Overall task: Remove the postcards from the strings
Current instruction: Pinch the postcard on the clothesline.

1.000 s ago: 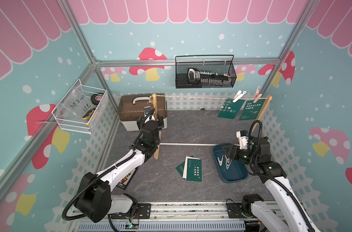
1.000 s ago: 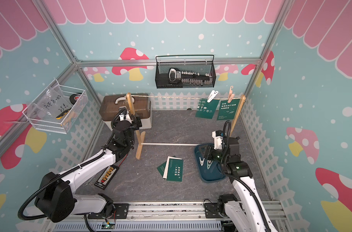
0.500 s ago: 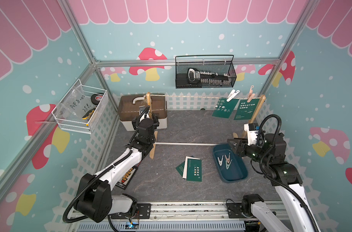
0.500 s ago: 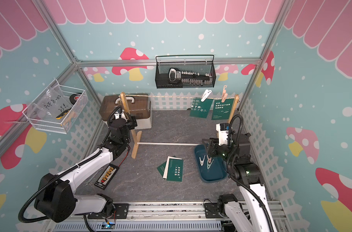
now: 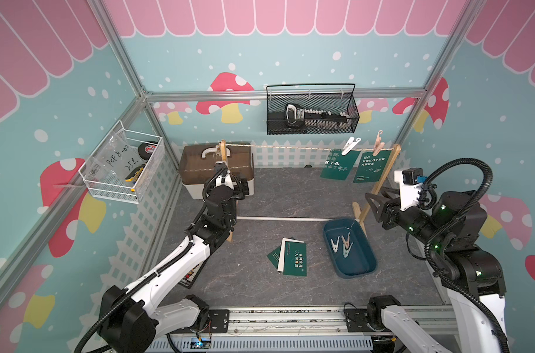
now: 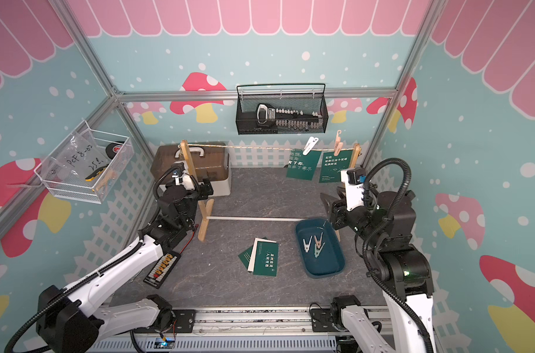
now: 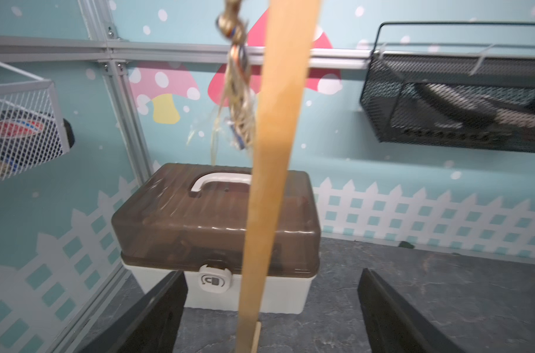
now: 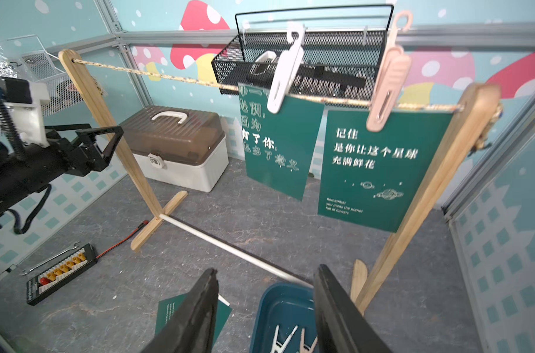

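Just two flat green postcards (image 5: 336, 165) on twisted beige strings (image 5: 290, 147)

light: bright, even, overhead; I see only faint soft shadows on the surface (image 5: 290, 189) | glare: small sheen in the blue tray (image 5: 356, 261) | blur: my left wrist view smears the near post (image 7: 272, 152) | edges: frame rails (image 5: 124, 62) splay toward 10 and 2 o'clock, both top views

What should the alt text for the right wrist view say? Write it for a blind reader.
Two dark green rectangular postcards with white text hang from a thin beige twisted cord, one under a white plastic clothespin, one under a pink plastic clothespin. The right gripper is open and empty, a dark blue plastic tray showing between its black fingers.
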### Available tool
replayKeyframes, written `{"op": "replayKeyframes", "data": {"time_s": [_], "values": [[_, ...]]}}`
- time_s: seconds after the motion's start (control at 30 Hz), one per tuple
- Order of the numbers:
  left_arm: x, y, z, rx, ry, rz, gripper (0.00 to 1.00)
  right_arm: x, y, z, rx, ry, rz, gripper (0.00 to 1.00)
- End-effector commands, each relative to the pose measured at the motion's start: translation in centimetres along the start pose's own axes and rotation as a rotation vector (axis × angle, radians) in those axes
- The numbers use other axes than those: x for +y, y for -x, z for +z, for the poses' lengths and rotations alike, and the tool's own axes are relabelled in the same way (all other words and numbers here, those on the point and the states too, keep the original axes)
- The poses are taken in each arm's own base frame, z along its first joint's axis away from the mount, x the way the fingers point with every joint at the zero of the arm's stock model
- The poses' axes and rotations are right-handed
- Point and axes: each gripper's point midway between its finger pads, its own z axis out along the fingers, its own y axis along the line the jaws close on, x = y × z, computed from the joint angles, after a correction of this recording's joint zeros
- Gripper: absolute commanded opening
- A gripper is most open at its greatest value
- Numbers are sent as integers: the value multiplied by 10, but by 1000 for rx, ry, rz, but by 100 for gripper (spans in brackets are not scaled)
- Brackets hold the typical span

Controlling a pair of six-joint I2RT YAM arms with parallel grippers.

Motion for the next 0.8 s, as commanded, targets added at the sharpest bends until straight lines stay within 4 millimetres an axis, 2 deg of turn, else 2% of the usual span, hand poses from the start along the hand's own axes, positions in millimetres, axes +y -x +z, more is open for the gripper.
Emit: {"op": "replayKeyframes", "data": {"time_s": [0.0,0.07,0.13,0.23,0.3,0.4,0.47,0.53,0.77], "values": [[-25,-3,-19,20,-106,-3,91,4,17,7,-15,36,-94,50],[-46,-3,-33,14,-195,-32,90,7,28,15,-19,79,-127,51],[-80,0,-55,-41,-369,-90,88,3,35,24,5,96,-169,51],[-126,4,-82,-79,-594,-87,88,5,59,21,-43,169,-179,50],[-151,6,-94,-107,-735,-83,88,10,75,18,-89,235,-179,51],[-184,6,-101,-147,-894,-36,88,13,92,18,-127,309,-180,50],[-206,2,-99,-157,-972,6,88,15,101,20,-146,366,-181,51],[-222,1,-87,-149,-1008,9,88,18,109,22,-161,426,-175,51],[-265,-8,-52,-99,-1200,-36,85,17,123,26,-198,470,-180,53]]}}
